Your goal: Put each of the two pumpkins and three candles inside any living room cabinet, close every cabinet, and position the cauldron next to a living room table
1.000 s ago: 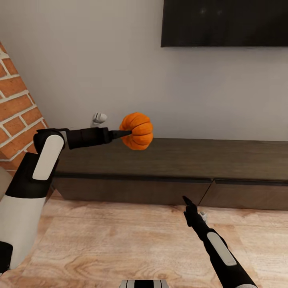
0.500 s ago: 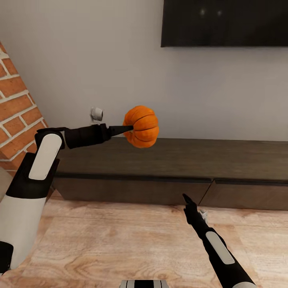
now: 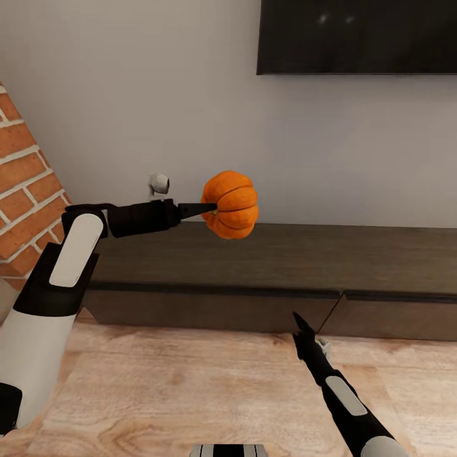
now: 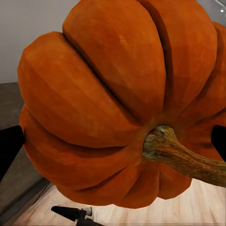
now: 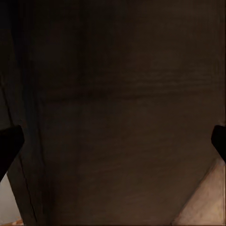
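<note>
Since the earlier frames the pumpkin [image 3: 231, 204] has shifted slightly rightward and up along the cabinet [image 3: 266, 254], carried by the left gripper [image 3: 212, 207]; the whole head view has also drifted a little, so part of that change is camera motion. The right gripper [image 3: 298, 320] sits at about the same spot, low in front of the cabinet's drawer fronts.

No brands, labels or readable writing on anything.

Pumpkin: bright orange, squat, deeply ribbed; left wrist view shows a tan-brown curved stem [image 4: 181, 153] rising from the centre dimple. It hangs in the air above the cabinet's top, near the left end, not touching it.

Left jaws closed on the pumpkin's flanks, one dark finger [image 4: 10, 148] at each side. Right jaws spread wide, holding nothing, facing the cabinet's dark wood front [image 5: 117, 117].

Dark TV screen [image 3: 358, 35] on the wall above the cabinet; brick wall [image 3: 28, 184] beyond its left end.
</note>
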You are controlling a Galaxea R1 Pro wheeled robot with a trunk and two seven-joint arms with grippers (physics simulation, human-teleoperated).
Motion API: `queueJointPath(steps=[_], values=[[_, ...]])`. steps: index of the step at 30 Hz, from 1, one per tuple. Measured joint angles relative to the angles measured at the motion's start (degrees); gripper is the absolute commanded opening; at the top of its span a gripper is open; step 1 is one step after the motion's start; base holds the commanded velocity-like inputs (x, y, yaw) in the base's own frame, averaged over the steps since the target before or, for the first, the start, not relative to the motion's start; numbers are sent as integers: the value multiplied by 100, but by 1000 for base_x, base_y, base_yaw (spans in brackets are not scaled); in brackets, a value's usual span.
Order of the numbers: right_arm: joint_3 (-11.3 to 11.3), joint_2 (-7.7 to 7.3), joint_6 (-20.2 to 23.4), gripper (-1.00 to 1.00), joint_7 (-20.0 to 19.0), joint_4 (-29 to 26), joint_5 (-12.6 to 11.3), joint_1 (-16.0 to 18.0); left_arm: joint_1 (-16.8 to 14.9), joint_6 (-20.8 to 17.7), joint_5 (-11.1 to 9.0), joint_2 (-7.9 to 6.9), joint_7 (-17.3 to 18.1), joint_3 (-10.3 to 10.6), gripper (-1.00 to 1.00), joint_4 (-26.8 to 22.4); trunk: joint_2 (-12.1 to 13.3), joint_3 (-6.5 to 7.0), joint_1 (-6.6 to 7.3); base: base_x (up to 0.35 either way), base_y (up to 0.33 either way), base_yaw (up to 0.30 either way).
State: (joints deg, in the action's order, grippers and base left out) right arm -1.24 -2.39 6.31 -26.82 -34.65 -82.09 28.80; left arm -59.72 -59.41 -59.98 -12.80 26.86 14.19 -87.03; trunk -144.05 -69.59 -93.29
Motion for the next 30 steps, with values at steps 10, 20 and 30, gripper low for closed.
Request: queueJointPath(steps=[10, 20, 30], values=[[5, -403, 165, 100, -75, 231, -407, 228, 0, 0, 2, 0, -5, 43, -100, 0, 0, 0, 0, 0, 0, 0], [4, -576, 34, 100, -77, 212, -620, 304, 0, -1, 1, -1, -5, 135, -100, 0, 0, 0, 0, 0, 0, 0], [4, -571, -125, 100, -14, -27, -602, 337, 0, 7, 3, 5, -19, 182, -100, 0, 0, 0, 0, 0, 0, 0]])
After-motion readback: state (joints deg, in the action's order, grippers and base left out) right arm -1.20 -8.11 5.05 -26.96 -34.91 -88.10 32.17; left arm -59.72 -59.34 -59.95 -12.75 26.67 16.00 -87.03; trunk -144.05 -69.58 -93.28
